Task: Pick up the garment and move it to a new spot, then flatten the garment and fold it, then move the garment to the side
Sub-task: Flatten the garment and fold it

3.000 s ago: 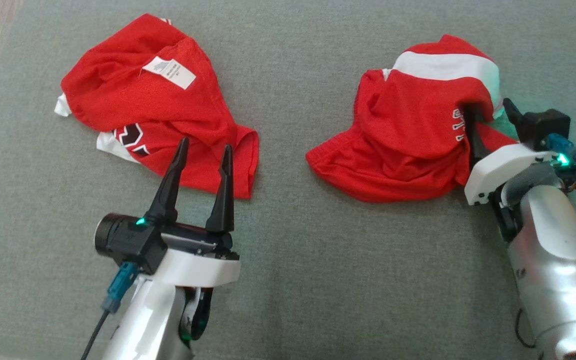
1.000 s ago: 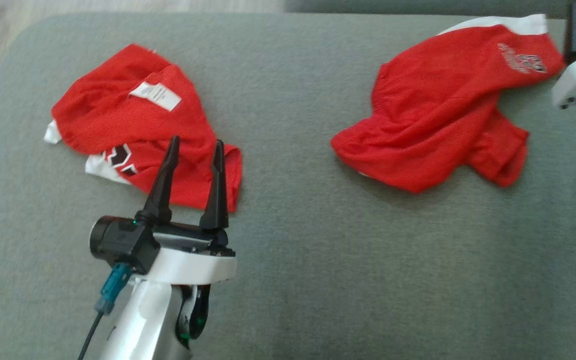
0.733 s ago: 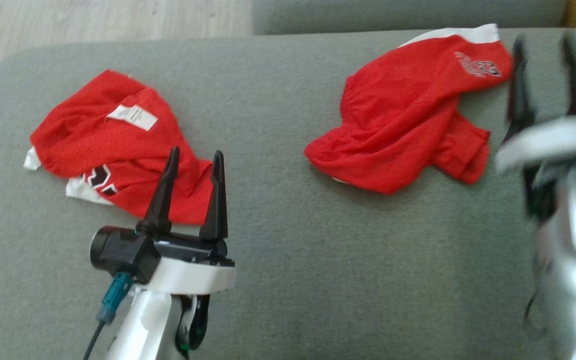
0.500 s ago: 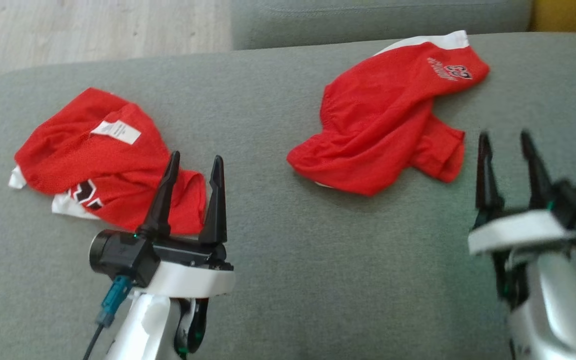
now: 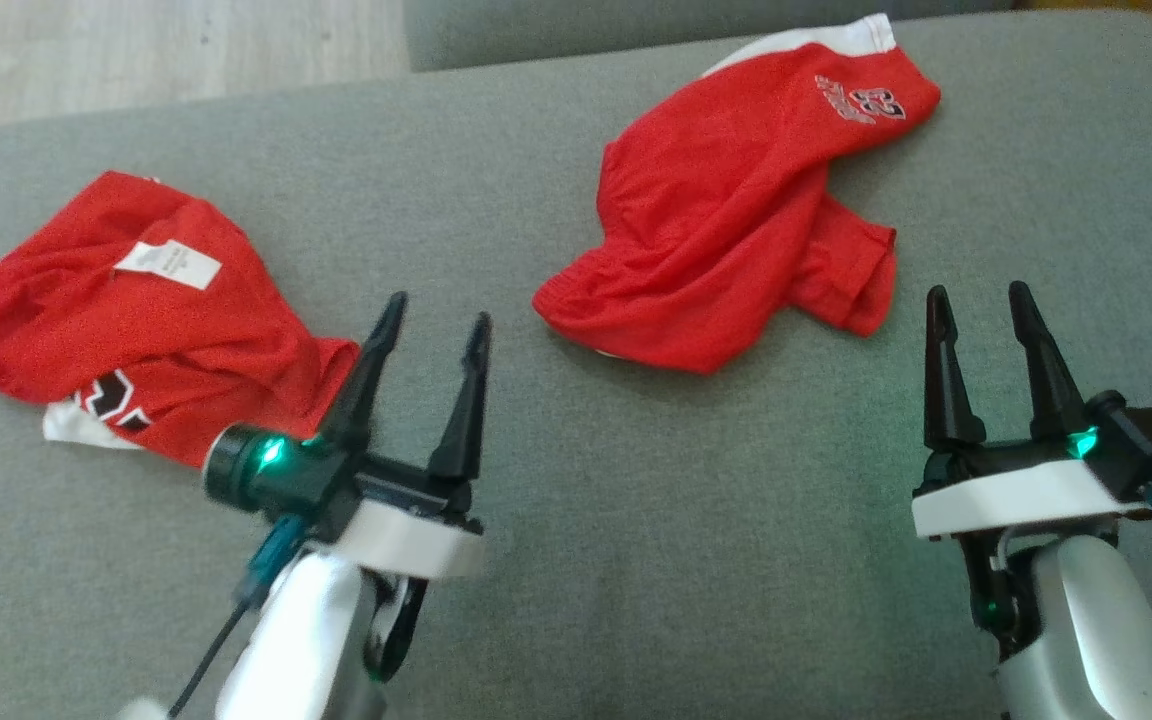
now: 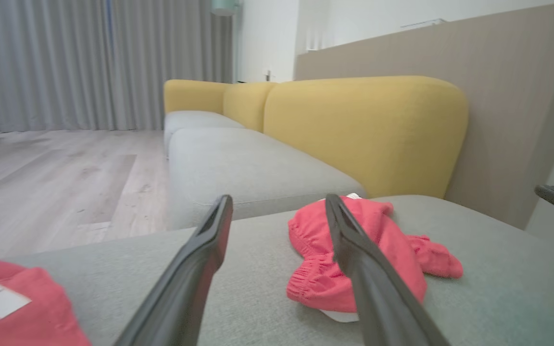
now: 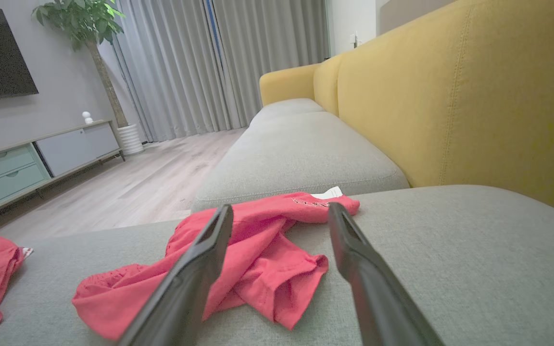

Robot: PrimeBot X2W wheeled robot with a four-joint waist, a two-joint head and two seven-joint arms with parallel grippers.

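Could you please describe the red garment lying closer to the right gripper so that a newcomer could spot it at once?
Two crumpled red pieces lie on the grey seat cushion. The garment is the farther one, nearer the open right gripper. Unlike the other red piece, which bears a white label, it shows a "23" with lettering beside a white panel at its far end.

Grey fabric sofa seat (image 5: pixel 636 560), wide, flat. Crumpled red jersey (image 5: pixel 716 230) lying on it toward far edge, white panel showing. Second crumpled red garment (image 5: pixel 86 320), white label (image 5: pixel 168 265) up, lying at left, well apart.
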